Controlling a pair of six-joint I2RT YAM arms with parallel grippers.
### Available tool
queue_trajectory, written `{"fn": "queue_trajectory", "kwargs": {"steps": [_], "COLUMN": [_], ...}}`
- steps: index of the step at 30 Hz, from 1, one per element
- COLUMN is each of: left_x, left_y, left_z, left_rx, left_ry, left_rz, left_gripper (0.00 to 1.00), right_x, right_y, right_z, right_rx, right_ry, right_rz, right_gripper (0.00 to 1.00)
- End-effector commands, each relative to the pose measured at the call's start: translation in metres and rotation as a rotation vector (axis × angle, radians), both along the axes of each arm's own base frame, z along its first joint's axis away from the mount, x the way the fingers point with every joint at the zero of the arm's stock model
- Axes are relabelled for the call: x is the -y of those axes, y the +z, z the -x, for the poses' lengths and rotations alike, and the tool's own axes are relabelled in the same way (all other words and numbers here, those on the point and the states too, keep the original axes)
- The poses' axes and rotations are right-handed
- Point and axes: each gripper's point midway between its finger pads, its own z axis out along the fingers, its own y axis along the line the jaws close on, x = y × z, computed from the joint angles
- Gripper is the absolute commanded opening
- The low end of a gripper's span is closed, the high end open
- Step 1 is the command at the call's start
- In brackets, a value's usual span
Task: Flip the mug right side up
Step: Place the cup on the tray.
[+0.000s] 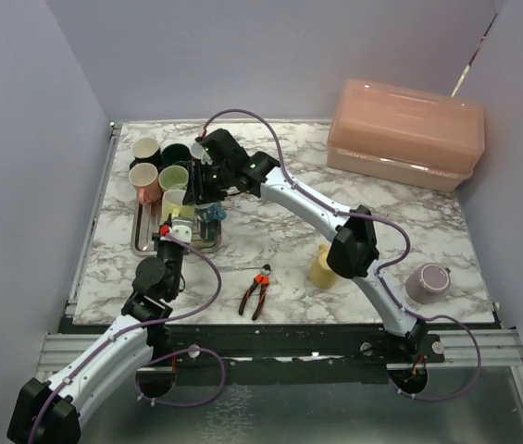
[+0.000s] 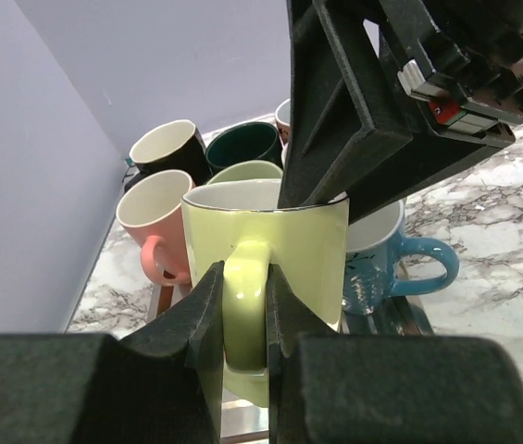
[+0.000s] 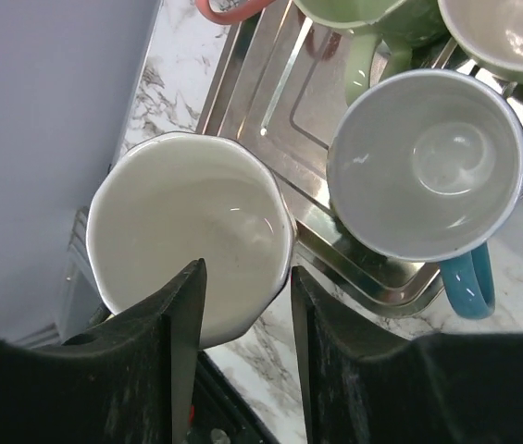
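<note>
The yellow-green mug (image 2: 307, 250) sits left of centre in the top view, over the near end of the metal tray (image 3: 270, 102). Its mouth faces up, so I judge the turning itself to be all but done. Its base hangs above the tray.

The left tool (image 2: 241, 277) is clenched on the mug's handle, one finger on each side of the loop. The right tool (image 3: 247, 277) comes down from above with its jaws apart and astride the rim, one inside the pale bowl and one outside. They do not press on the wall yet.

It looks like glazed ceramic, so it is probably stiff, fairly heavy for its size, smooth under the pads and quick to chip. A pinch on the narrow handle likely carries the weight. It may also let the body swing about that loop, because the mass hangs to one side.

A second hold across the wall at the rim would steady it. The glaze there is slick and the wall is thin, so firm, square pressure seems wiser than a fingertip nip.

The blue mug (image 3: 428, 166) and the pink mug (image 2: 150, 213) stand just beside it. A tilt or a drop onto the tray or the marble worktop (image 1: 335, 194) could knock china against china.
</note>
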Motion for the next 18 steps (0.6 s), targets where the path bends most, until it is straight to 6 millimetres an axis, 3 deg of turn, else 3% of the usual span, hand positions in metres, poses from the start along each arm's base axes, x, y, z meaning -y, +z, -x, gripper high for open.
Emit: {"fn": "queue_trajectory", "kwargs": {"steps": [1, 6, 12, 18], "left_x": [0.002, 0.000, 0.001, 0.013], "left_y": [0.069, 0.072, 0.073, 0.071], "left_z": [0.004, 0.005, 0.008, 0.010], "left_rx": [0.210, 0.223, 0.237, 0.244], "left_ry": [-0.023, -0.012, -0.027, -0.094], "left_rz": [0.057, 0.050, -0.004, -0.087], "left_gripper": [0.00, 0.00, 0.00, 0.00], "right_x": [0.004, 0.005, -0.008, -0.005], "right_y": [-0.001, -0.002, 0.006, -0.005], "right_z": [0.015, 0.023, 0.036, 0.043], "right_rx": [-0.193, -0.367, -0.523, -0.590], "right_ry": [-0.031, -0.085, -0.078, -0.089], "right_rz": [-0.022, -0.056, -0.124, -0.090], "right_gripper": [0.42, 0.37, 0.37, 0.40]}}
